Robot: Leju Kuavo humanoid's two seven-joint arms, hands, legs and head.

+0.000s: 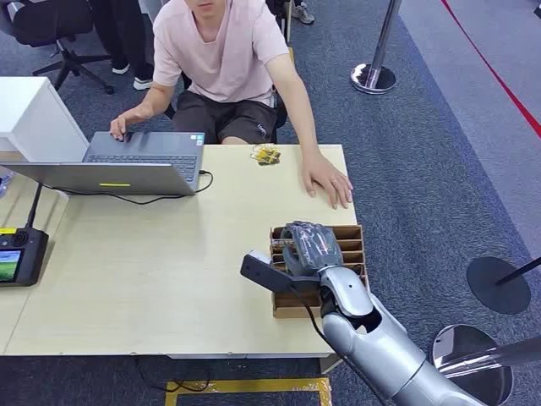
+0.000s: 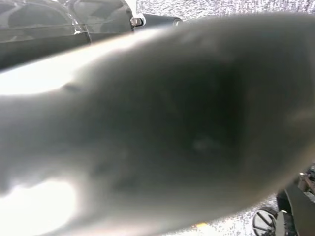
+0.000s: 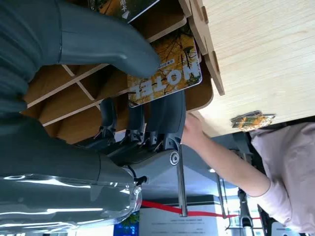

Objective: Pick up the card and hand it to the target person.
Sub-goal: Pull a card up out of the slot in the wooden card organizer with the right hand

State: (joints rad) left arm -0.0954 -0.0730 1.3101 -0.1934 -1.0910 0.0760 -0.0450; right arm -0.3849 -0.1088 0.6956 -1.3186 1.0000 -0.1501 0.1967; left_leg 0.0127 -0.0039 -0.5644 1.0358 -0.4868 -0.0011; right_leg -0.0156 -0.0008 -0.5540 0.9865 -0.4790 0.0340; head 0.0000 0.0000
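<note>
The right hand [image 1: 310, 246] is seen over the slotted rack [image 1: 354, 245], at the table's [image 1: 160, 271] near right corner. In the right wrist view the card [image 3: 165, 73] is caught between the thumb [image 3: 111, 44] on its printed face and the dark fingers [image 3: 167, 115] behind it, so the card is pinched while it is still among the rack's wooden dividers. The card is glossy, printed with yellow autumn leaves, and the word "MOTEL" is read across it in large pale letters, with a line of small print beside it that is too small to be made out. A second card [image 3: 122, 7] with a dark face is seen in the next slot of the rack.

The left wrist view is blurred by something dark and close, so whether the left hand is spread or closed cannot be told.

Beyond the rack, a person's hand [image 1: 326, 182] is laid flat on the table, palm down, just past the rack's far edge. A small yellowish bundle [image 1: 265, 155] lies farther off, near the table's far edge. Well to the left of the rack an open laptop [image 1: 128, 165] is set, with the person's other hand [image 1: 118, 127] at its keyboard, and a black handheld device [image 1: 19, 254] with a lit screen lies at the table's left edge. The person [image 1: 220, 51] in a pink shirt is seated behind the table
</note>
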